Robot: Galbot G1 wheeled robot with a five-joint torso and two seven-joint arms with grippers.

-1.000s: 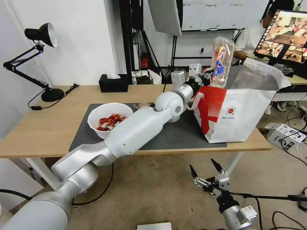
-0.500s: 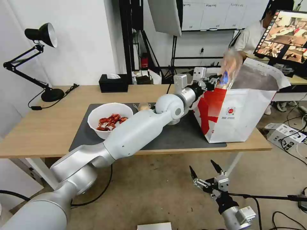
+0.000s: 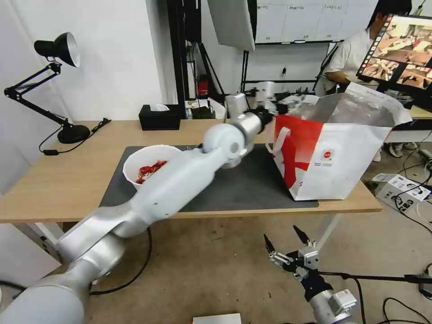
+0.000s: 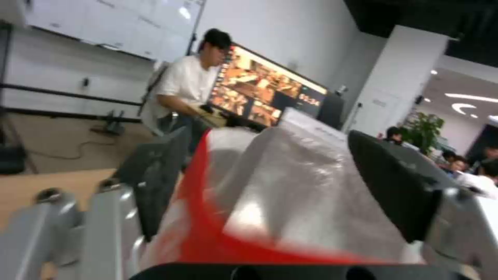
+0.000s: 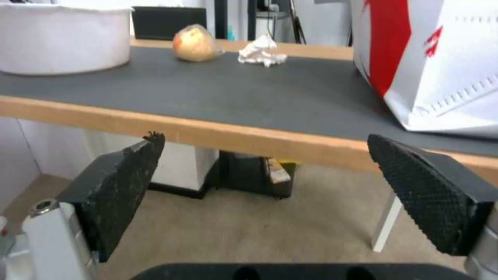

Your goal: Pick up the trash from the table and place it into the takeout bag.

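The right gripper (image 3: 285, 244) hangs nearest, below the table edge at about five o'clock in the head view, its two black fingers spread apart with nothing between them. Its wrist view looks up over the edge of the table (image 5: 249, 136) and across the dark mat (image 5: 218, 93).

On the mat, the white bowl (image 3: 146, 168) of red shells stands at about nine o'clock from the picture's middle; the left arm crosses in front and hides its right part. In the right wrist view the knotted bag with yellowish lump (image 5: 194, 43) and the crumpled tissue (image 5: 261, 51) lie near each other, apart, to the right of the bowl (image 5: 62, 39).

The takeout bag (image 3: 335, 157) stands upright at three o'clock, mouth open upward, silver lining showing; its long axis runs left to right, red end toward the arm.

The left gripper (image 3: 288, 102) is just beside the bag's near upper rim, at about one o'clock. It is blurred in the head view; in the left wrist view its fingers (image 4: 397, 186) stand wide apart and empty, with the bag's foil (image 4: 301, 194) between them, farther off.

One second ago this gripper held the clear tray upright above the bag; now the tray is not seen, and the arm has pulled back to the left
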